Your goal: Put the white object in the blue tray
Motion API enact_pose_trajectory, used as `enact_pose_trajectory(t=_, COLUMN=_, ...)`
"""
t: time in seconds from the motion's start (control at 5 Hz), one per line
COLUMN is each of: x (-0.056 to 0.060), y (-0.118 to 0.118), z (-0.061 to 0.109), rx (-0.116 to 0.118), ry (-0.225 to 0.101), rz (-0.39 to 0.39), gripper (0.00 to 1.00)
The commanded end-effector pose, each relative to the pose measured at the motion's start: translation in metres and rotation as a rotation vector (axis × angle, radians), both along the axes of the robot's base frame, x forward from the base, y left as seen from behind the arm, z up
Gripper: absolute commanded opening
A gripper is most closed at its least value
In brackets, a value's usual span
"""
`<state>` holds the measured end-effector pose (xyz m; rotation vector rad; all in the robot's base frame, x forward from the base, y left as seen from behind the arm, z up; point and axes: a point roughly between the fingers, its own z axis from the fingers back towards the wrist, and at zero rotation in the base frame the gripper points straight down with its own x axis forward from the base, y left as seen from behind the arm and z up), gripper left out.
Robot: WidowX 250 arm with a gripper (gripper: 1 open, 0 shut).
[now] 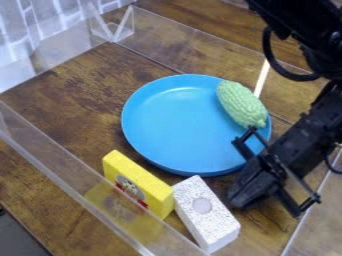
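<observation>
The white object (205, 208), a speckled block with a grey dimple on top, lies on the wooden floor near the front wall of the clear bin. My black gripper (242, 193) is low beside its right end, angled down toward it. The jaws look shut with nothing between them, and I cannot tell whether the tips touch the block. The blue tray (171, 125) sits flat just behind the block, in the middle of the bin.
A yellow block with a red label (136, 183) lies left of the white one. A bumpy green oval object (242, 103) rests on the tray's right rim. Clear plastic walls (54, 160) enclose the wooden floor.
</observation>
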<state>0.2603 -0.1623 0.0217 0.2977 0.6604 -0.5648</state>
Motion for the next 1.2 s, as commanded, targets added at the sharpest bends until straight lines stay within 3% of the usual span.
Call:
enact_pose_trajectory(t=0.0, x=0.011, y=-0.016, z=0.011, rx=-0.024, ry=-0.035, rz=0.000, gripper=0.00)
enact_pose_trajectory(t=0.2, x=0.017, y=-0.022, z=0.012, rx=-0.019, ry=-0.026, rz=0.017, gripper=0.00)
enact_pose_trajectory(t=0.6, x=0.027, y=-0.021, z=0.016, rx=-0.005, ry=-0.007, rz=-0.029, gripper=0.00)
enact_pose_trajectory(t=0.8, x=0.030, y=-0.020, z=0.014, rx=0.005, ry=0.002, rz=-0.057, gripper=1.00)
enact_pose_trajectory(t=1.0, x=0.035, y=-0.020, z=0.014, rx=0.027, ry=0.017, rz=-0.089, gripper=1.00)
